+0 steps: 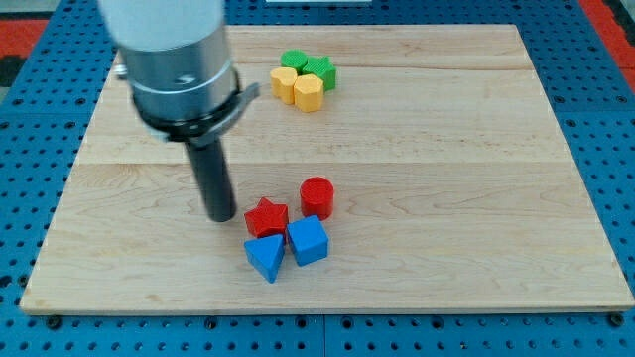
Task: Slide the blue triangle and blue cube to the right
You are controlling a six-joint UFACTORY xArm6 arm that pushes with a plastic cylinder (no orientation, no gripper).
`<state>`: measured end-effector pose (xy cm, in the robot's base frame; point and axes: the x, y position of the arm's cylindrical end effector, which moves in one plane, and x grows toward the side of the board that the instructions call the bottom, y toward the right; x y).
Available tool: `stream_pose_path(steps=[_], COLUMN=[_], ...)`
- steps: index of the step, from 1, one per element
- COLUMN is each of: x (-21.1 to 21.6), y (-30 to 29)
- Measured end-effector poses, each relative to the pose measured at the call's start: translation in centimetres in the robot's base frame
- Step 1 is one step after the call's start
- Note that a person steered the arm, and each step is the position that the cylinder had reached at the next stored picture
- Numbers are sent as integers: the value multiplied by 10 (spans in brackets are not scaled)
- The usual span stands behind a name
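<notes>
The blue triangle (265, 257) lies near the view's bottom centre of the wooden board (446, 149). The blue cube (309, 240) sits right beside it on its right, touching or nearly touching. A red star block (266, 216) sits just above the two blue blocks. A red cylinder (317, 196) stands up and to the right of the star. My tip (220, 217) is on the board to the left of the red star, a small gap away, and up-left of the blue triangle.
A cluster at the view's top centre holds two green blocks (309, 67) and two yellow blocks (299, 88). The board's edges drop to a blue perforated surface (30, 149) all round.
</notes>
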<state>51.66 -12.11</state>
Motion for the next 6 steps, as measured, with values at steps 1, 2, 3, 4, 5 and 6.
stream_pose_path(steps=[1, 2, 3, 4, 5, 6], x=[33, 64, 69, 46, 29, 30], y=[-26, 26, 79, 135, 142, 132])
